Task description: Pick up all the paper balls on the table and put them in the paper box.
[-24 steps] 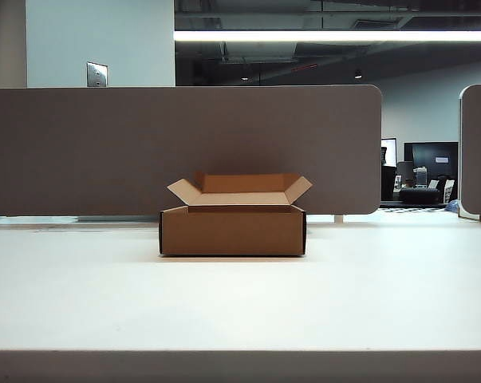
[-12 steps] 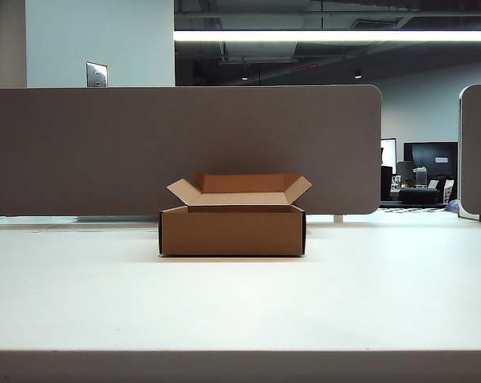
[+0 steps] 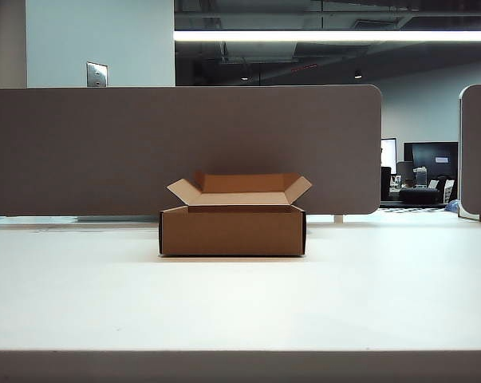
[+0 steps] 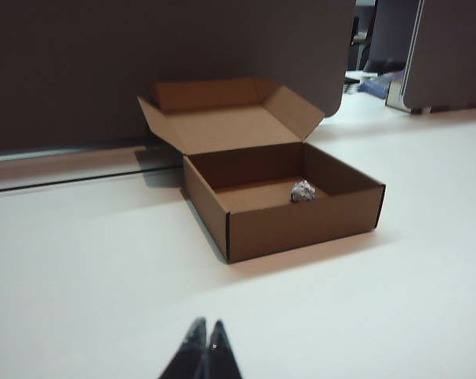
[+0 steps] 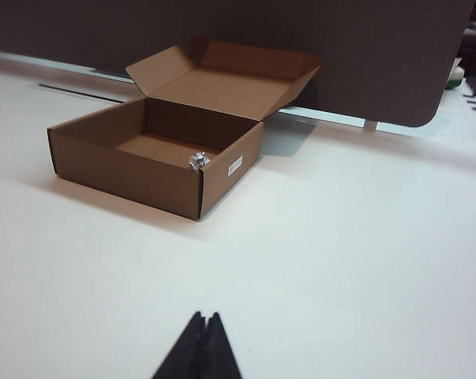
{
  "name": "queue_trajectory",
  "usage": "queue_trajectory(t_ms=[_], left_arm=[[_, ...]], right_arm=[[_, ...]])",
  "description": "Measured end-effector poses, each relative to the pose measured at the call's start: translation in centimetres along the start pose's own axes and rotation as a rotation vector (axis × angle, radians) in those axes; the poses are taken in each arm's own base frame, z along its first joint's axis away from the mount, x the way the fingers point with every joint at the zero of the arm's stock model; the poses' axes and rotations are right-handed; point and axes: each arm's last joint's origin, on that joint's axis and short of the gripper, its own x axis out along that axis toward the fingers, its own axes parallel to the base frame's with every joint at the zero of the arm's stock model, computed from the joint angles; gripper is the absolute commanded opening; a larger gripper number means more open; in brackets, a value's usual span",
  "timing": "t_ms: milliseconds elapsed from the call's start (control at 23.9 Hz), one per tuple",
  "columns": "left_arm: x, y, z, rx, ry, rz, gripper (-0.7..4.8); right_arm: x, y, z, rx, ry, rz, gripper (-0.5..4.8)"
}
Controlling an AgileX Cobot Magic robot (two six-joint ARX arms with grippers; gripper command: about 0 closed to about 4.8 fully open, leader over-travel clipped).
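Note:
The brown paper box (image 3: 232, 230) stands open on the white table (image 3: 240, 303), its flaps spread. One crumpled white paper ball (image 4: 303, 191) lies inside it near a wall; in the right wrist view the paper ball (image 5: 199, 161) peeks over the box's (image 5: 155, 162) rim. No ball shows on the tabletop. My left gripper (image 4: 207, 324) is shut and empty, well back from the box (image 4: 281, 197). My right gripper (image 5: 205, 316) is likewise shut and empty, far from the box. Neither arm shows in the exterior view.
A grey-brown partition panel (image 3: 184, 148) runs behind the box. A second panel (image 3: 478, 152) stands at the far right. The table's pale front edge (image 3: 240, 365) crosses the bottom of the exterior view.

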Motion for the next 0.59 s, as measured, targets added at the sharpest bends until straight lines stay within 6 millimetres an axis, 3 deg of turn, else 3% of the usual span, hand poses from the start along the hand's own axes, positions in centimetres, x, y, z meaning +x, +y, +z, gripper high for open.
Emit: queue_trajectory(t_ms=[586], left_arm=[[-0.23,0.28,-0.71,0.004,0.069,0.103,0.00]], right_arm=[[-0.01,0.30,-0.38,-0.083,0.026,0.092,-0.01]])
